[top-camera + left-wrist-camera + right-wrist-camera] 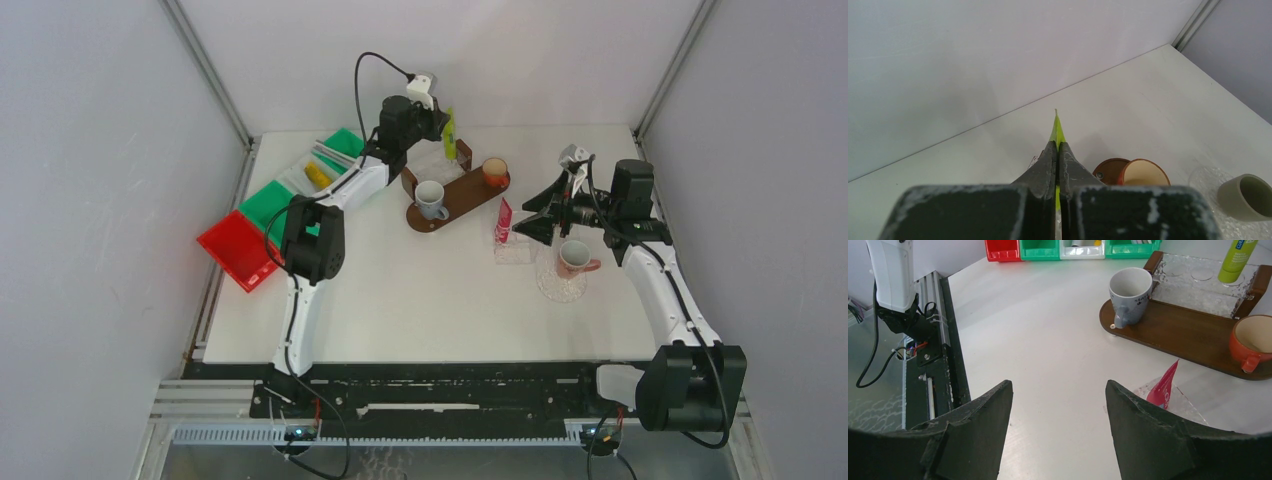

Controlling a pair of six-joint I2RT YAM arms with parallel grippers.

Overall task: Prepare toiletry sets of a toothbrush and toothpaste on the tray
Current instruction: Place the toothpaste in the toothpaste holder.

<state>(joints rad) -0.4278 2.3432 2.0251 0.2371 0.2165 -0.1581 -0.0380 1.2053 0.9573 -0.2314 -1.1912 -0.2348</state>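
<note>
While pinched upright, green tube (449, 133): over the clear rack (1198, 290) at the far side of the tray (1173, 337), cap end down; touching the rack or just above it, hard to tell.
Left gripper (1057, 145): fingers pressed together on the tube's flat crimped end, seen edge-on.
Right gripper (1058, 390): fingers wide apart, holding nothing, high above the pink tube (1164, 387).
Pink tube: off the tray, leaning in a small clear holder (512, 252), near the pink mug (575, 257).
Grey mug (1129, 290), orange cup (1254, 340): on the tray, both seemingly empty.
Handling, judged: light, soft-walled, slick plastic; likely to buckle or slip sideways if squeezed mid-body. Best taken across the flat crimp or at the stiffer cap shoulder, then lowered straight, since tall and easily tipped.
</note>
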